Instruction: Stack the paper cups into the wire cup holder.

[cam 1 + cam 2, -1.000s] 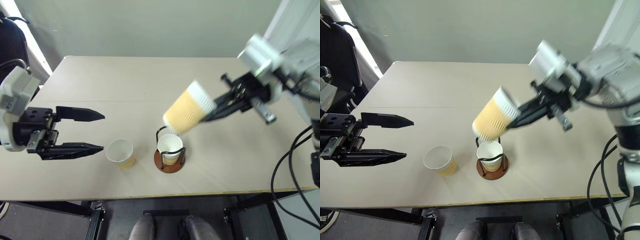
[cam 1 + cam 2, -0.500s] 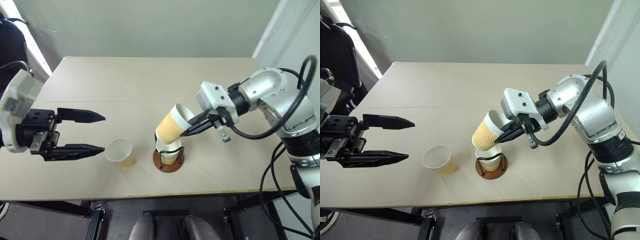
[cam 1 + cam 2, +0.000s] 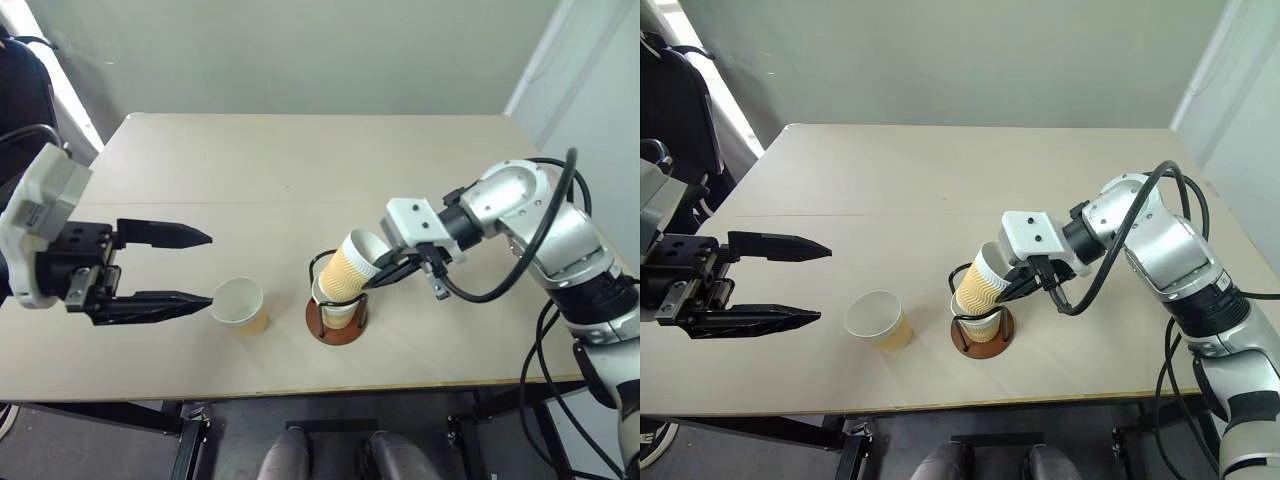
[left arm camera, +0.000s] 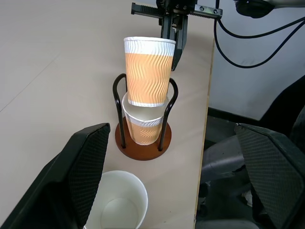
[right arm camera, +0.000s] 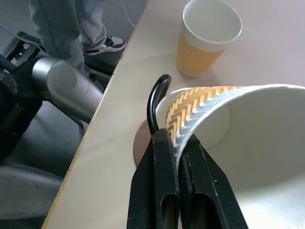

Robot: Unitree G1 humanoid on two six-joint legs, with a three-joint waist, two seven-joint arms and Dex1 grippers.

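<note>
A: Cup trouble, nearest first: your loose paper cup [image 3: 240, 305] stands upright on the counter [image 3: 300, 170], just off the left tool [image 3: 200, 268], whose jaws gape released.

B: And beyond it?

A: Your right tool [image 3: 1012, 287] is clenched on the rim of a tilted cup [image 3: 354, 267], its foot entering the cup seated in the wire cup holder [image 3: 335, 322]. Release it this slanted and it may jam, snag a loop, or tip the stand.

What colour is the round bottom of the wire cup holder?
Reddish-brown base, clearest in the left wrist view.
</note>
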